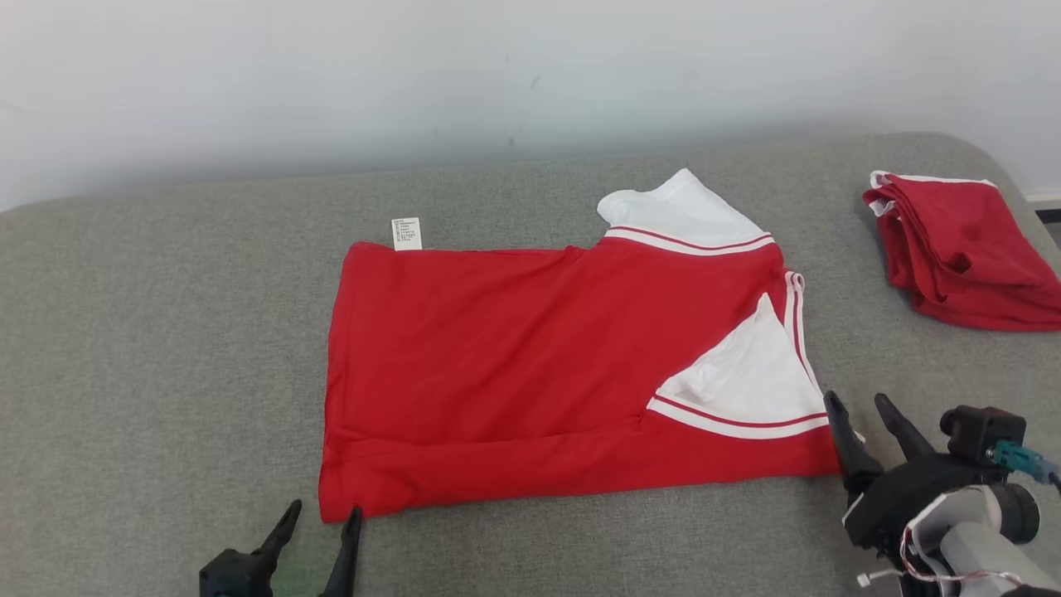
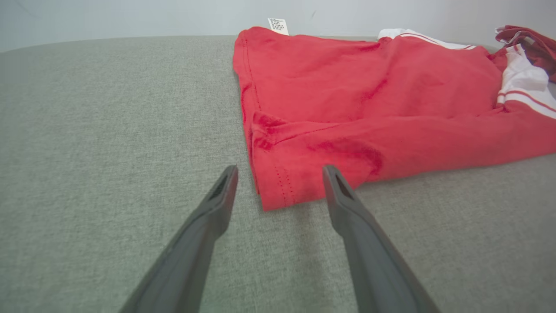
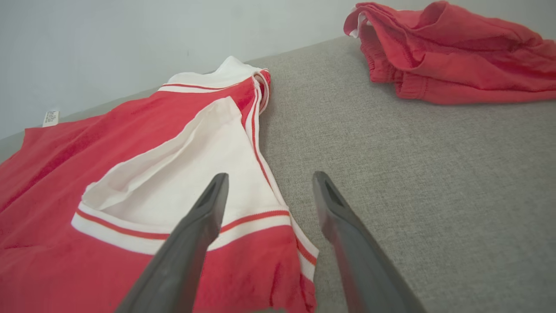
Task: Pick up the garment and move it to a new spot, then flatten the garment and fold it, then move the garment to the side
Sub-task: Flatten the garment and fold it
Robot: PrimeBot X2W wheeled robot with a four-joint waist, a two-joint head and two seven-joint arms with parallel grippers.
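Both hands stand spread, with nothing between the fingers. The left hand (image 1: pixel 326 507) sits at the near edge of the scene, and its tips point at the near left corner of the shirt (image 1: pixel 514 356). In the left wrist view that corner lies flat on the desk (image 1: pixel 149 332), just beyond the two tips and not pinched by either. The right hand (image 1: pixel 855 398) sits at the near right, its tips at the near right corner of the shirt. In the right wrist view one finger crosses over the cloth there and the other over bare grey fabric just beside the edge. Whether the fingers touch the cloth cannot be told.

The shirt is red with white parts edged in red and white stripes. It lies flat in the middle of the desk, its long side running left to right, with a strip folded over along the near edge. One white sleeve (image 1: pixel 750 373) lies on top near the right end, another (image 1: pixel 675 211) sticks out at the far right. A small white label (image 1: pixel 406 233) pokes out at the far left corner.

A second red garment (image 1: pixel 961 249) lies bunched in a loose fold at the far right of the desk, well apart from the shirt. A pale wall (image 1: pixel 331 83) rises behind the desk.
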